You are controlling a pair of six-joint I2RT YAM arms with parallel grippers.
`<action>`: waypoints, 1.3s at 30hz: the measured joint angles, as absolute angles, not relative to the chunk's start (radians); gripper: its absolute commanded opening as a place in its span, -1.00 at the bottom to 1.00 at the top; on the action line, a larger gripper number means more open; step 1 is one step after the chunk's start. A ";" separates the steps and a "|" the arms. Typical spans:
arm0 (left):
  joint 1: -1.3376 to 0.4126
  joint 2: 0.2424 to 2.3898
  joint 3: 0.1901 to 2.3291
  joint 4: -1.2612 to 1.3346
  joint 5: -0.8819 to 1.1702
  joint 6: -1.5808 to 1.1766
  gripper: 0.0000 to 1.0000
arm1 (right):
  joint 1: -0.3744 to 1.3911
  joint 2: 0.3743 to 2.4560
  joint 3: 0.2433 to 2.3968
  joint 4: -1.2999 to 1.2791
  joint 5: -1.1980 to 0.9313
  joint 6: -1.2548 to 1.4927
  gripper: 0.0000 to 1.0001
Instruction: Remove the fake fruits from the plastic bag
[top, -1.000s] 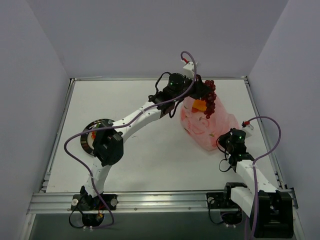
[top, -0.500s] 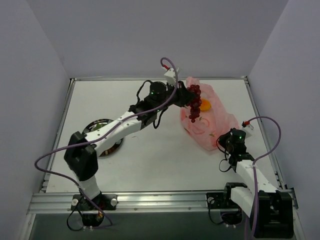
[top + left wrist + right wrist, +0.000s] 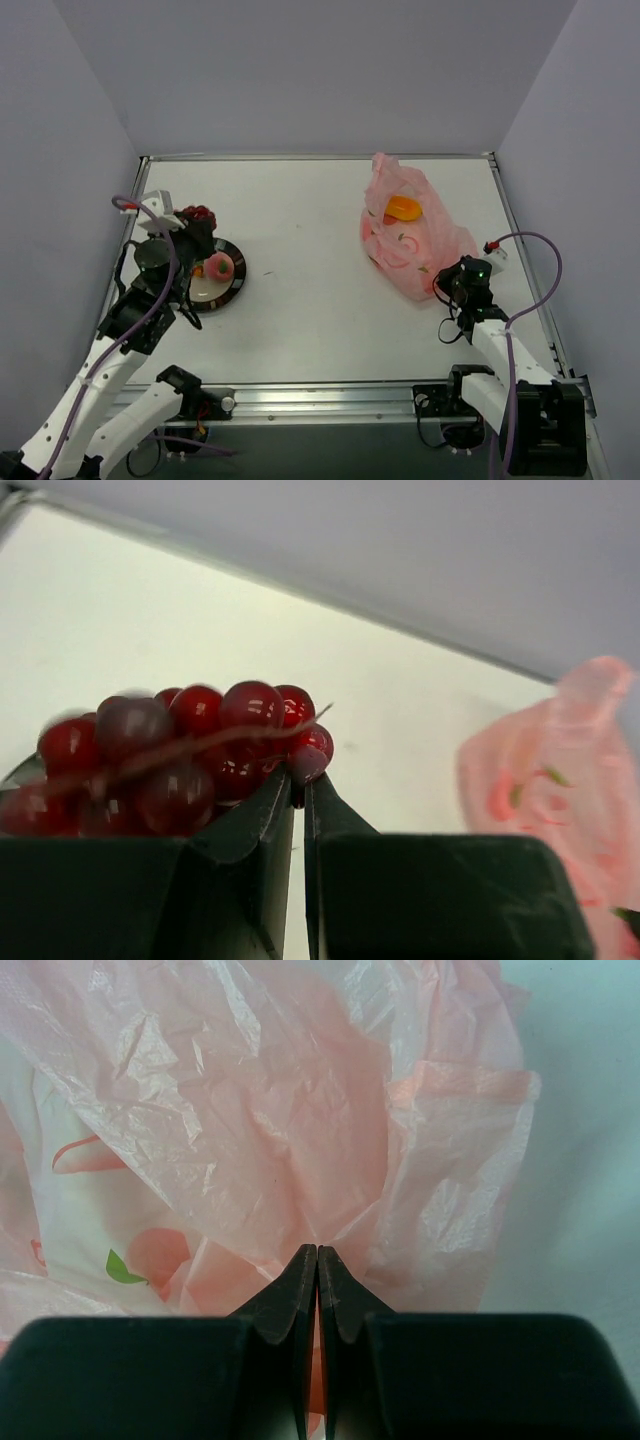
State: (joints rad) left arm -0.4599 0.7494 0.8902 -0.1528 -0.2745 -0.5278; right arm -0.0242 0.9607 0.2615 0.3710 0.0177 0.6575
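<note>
Top external view: a bunch of dark red fake grapes (image 3: 198,214) sits in the left pincer (image 3: 194,238) at the far-left edge of a round dark-rimmed plate (image 3: 237,283), well apart from the plastic bag (image 3: 415,245). Whether the bunch touches the plate cannot be told from here. A round pink fruit (image 3: 218,266) lies on the plate, just beside the pincer. An orange fruit (image 3: 403,208) is in the bag, showing at its open top.

The bag is a crumpled, translucent pink heap on the right half of the desk (image 3: 300,310), its mouth toward the far side.

Left wrist view: the grapes (image 3: 190,745) crowd against the left side of the left pincer (image 3: 300,780), whose jaws stand almost together, with only a thin slit between them, nipping the bunch at its near edge. A thin stem runs across the berries. The bag (image 3: 560,770) is a pink blur far off to the right.

Right wrist view: the right pincer (image 3: 317,1252) is closed tight on a fold of the bag's (image 3: 250,1110) film, which fans out crinkled above the jaws. In the top view the right pincer (image 3: 443,283) meets the bag at its near-right corner.
</note>
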 measured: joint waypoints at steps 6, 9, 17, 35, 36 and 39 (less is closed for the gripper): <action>-0.379 0.684 0.808 -0.381 -0.470 -0.590 -0.95 | -0.019 0.971 0.262 0.374 0.018 0.655 -1.00; -0.352 0.692 0.772 -0.424 -0.524 -0.629 -0.95 | -0.014 0.980 0.262 0.375 0.018 0.654 -1.00; -0.325 0.736 0.717 -0.484 -0.589 -0.728 -0.95 | 0.002 0.981 0.262 0.378 0.022 0.654 -1.00; -0.311 0.916 0.652 -0.436 -0.689 -0.815 -0.95 | 0.048 1.005 0.262 0.378 0.041 0.651 -1.00; -0.306 0.931 0.651 -0.426 -0.692 -0.815 -0.95 | 0.048 1.005 0.262 0.378 0.042 0.651 -1.00; -0.292 0.979 0.651 -0.386 -0.701 -0.815 -0.92 | 0.050 1.005 0.262 0.378 0.046 0.651 -1.00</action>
